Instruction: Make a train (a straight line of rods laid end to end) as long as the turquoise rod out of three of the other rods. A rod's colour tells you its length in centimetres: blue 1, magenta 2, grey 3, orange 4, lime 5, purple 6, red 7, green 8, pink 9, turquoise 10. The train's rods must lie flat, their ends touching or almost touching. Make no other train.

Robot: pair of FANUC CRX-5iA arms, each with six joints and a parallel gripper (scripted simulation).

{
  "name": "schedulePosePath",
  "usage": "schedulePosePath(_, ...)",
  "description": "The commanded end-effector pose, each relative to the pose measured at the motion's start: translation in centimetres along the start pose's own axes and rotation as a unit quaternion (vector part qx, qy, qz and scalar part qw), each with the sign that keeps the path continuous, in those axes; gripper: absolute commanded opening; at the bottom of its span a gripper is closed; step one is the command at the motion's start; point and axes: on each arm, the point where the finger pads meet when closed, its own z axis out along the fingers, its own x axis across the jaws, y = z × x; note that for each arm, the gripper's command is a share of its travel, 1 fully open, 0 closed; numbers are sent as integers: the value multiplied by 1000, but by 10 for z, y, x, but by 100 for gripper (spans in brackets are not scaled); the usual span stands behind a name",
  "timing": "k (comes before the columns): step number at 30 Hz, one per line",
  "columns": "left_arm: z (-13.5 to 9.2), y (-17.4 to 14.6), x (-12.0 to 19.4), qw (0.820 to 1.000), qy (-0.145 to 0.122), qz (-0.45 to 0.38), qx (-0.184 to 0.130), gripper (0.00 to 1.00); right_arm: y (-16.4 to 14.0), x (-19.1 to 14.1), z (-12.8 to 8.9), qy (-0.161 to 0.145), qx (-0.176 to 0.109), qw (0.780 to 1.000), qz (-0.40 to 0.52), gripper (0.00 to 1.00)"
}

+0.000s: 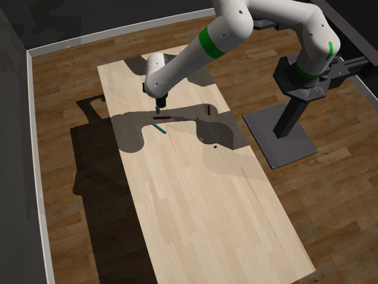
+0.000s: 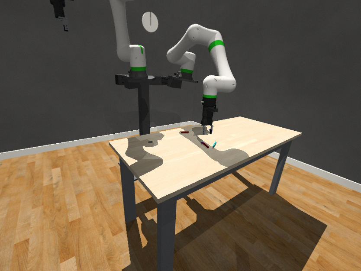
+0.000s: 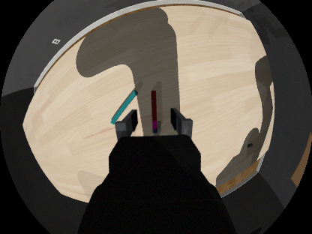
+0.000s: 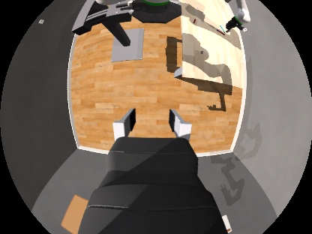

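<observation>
A red rod (image 1: pixel 158 118) (image 2: pixel 206 145) (image 3: pixel 154 105), a short magenta rod (image 1: pixel 166 117) (image 3: pixel 154 124) and a tiny blue rod (image 1: pixel 169 117) (image 3: pixel 154 131) lie flat in one line, with no clear gap. The turquoise rod (image 1: pixel 159 128) (image 2: pixel 214 144) (image 3: pixel 124 107) lies slanted beside them. A second red rod (image 1: pixel 208 110) (image 2: pixel 185 132) (image 4: pixel 194 21) lies apart. My left gripper (image 1: pixel 157 110) (image 2: pixel 207 130) (image 3: pixel 154 115) is open and empty above the table, near the line. My right gripper (image 2: pixel 66 27) (image 4: pixel 152 115) is open and empty, high away from the table.
A small piece (image 1: pixel 215 147) (image 2: pixel 149 142) (image 4: pixel 202 52) lies apart on the table (image 1: pixel 195 189) (image 2: pixel 175 169), bluish in the top view, grey in the exterior view. A dark piece (image 3: pixel 250 145) lies at the right in the left wrist view; its colour is unclear.
</observation>
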Motion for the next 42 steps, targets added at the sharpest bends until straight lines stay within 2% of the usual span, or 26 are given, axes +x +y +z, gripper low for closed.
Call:
schedulePosePath(1,-2,-1,0,1000,0,0,1,100,0,0,-1,0,-1,1000,0,100)
schedulePosePath(12,-6,-1,0,1000,0,0,1,100,0,0,-1,0,-1,1000,0,100)
schedulePosePath(17,-24,-1,0,1000,0,0,1,100,0,0,-1,0,-1,1000,0,100)
schedulePosePath(23,-55,-1,0,1000,0,0,1,100,0,0,-1,0,-1,1000,0,100)
schedulePosePath(25,-55,-1,0,1000,0,0,1,100,0,0,-1,0,-1,1000,0,100)
schedulePosePath(31,-81,-1,0,1000,0,0,1,100,0,0,-1,0,-1,1000,0,100)
schedulePosePath(42,-89,-1,0,1000,0,0,1,100,0,0,-1,0,-1,1000,0,100)
